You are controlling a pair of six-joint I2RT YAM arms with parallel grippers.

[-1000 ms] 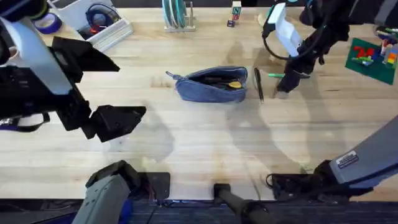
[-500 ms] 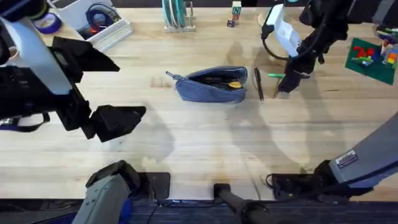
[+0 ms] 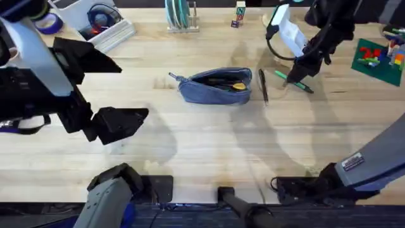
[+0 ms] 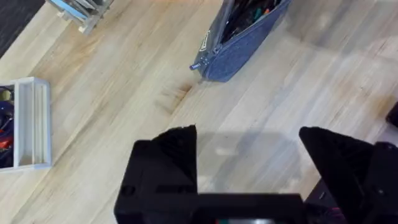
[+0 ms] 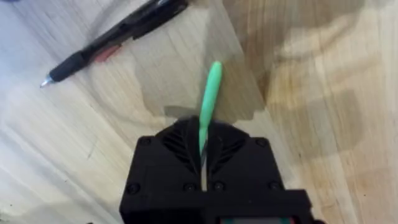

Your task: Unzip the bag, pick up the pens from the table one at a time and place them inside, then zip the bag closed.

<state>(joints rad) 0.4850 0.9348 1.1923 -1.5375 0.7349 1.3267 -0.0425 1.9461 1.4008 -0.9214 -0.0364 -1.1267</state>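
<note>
Gripping green pen (image 5: 208, 99), right tool (image 3: 295, 78) hangs beside bag (image 3: 215, 87).

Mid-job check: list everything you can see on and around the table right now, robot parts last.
bag: one, blue-grey, table centre, zipper open, dark items and something yellow inside.
black pen: one, lying on the table just right of the bag.
green pen: one, bright green, clamped in the right gripper, right of the black pen.
white tray: one, far left edge, holding a dark cable coil and blue and red items.
rack of discs: one, teal and white, far edge centre.
small blocks: two or so, far edge.
green baseplate with bricks: one, far right.
table: one, light wood.
left gripper: black, open, raised at the left side.
right gripper: black, shut on the green pen.
</note>
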